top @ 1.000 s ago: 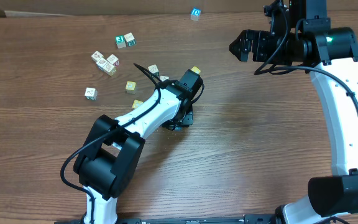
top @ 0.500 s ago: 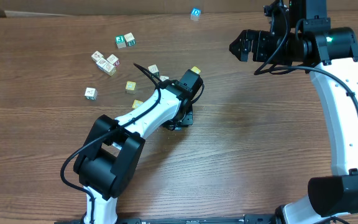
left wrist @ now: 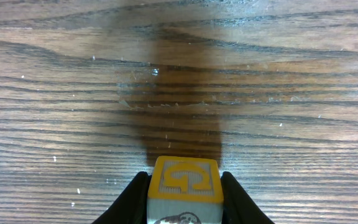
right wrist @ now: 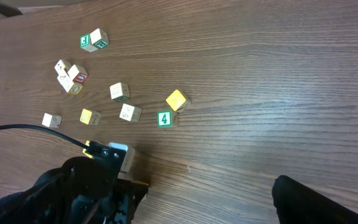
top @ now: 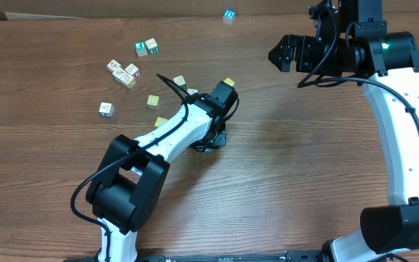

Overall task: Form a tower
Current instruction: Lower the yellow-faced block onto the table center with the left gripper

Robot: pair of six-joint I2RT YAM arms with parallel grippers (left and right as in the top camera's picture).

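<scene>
A cube (left wrist: 185, 183) with a yellow-framed face (a picture shows on the side below it) sits pinched between the left gripper's (left wrist: 184, 186) fingers (left wrist: 132, 198), over the table (left wrist: 278, 74) near its middle. Loose cubes (top: 129, 73) lie scattered off to the left. The right gripper (top: 282, 52) hangs spread wide, holding nothing.

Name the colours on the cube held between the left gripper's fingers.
Cube: yellow border and symbol on a pale ground, clearest in the left wrist view.
</scene>
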